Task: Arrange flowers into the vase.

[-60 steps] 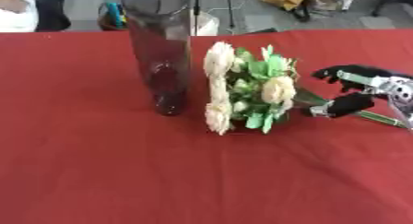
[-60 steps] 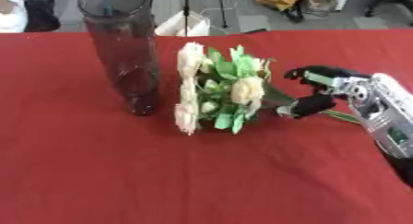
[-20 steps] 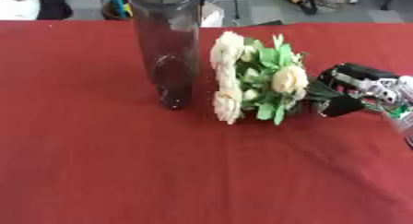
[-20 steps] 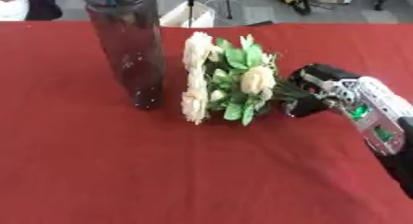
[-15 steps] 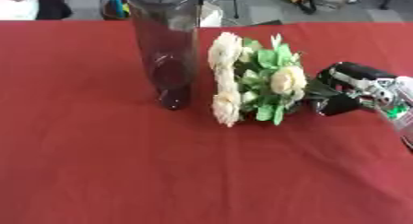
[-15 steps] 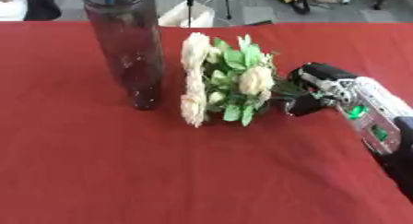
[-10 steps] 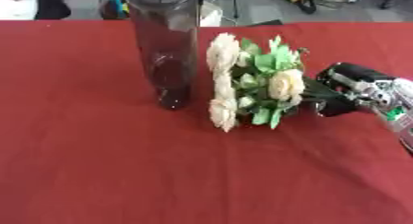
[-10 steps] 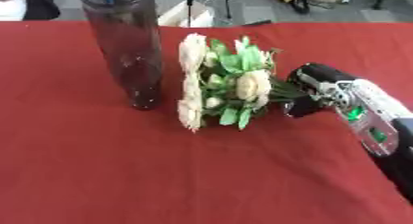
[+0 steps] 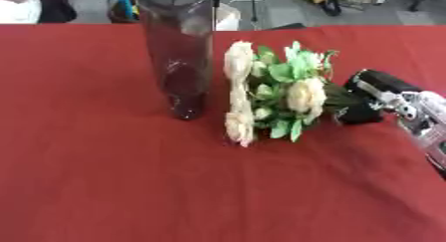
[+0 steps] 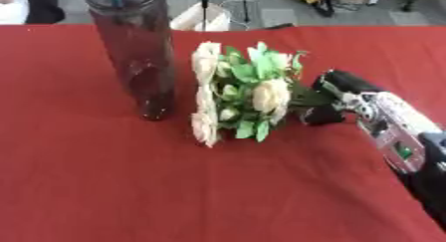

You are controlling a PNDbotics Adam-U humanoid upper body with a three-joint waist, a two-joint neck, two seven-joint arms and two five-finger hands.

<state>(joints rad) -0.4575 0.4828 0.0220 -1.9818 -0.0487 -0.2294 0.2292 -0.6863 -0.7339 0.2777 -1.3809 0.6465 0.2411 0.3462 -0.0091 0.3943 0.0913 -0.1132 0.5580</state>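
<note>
Flowers [image 9: 270, 94] lie beside the upright vase [image 9: 180, 57], stems clamped in the curled right hand [image 10: 335, 99], so lifting and tipping them stem-down over its mouth likely comes next.

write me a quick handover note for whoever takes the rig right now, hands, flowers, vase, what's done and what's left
Right hand: shut on the stem end of the bouquet, at the right of the red tablecloth.
Left hand: not in view.
Bouquet: cream roses with green leaves, blooms pointing left, low over the cloth, just right of the vase.
Vase: tall, dark, clear glass, upright, no flowers inside.
Done: bouquet grasped.
Left: lift it, turn the stems down, lower them into the vase mouth.
</note>
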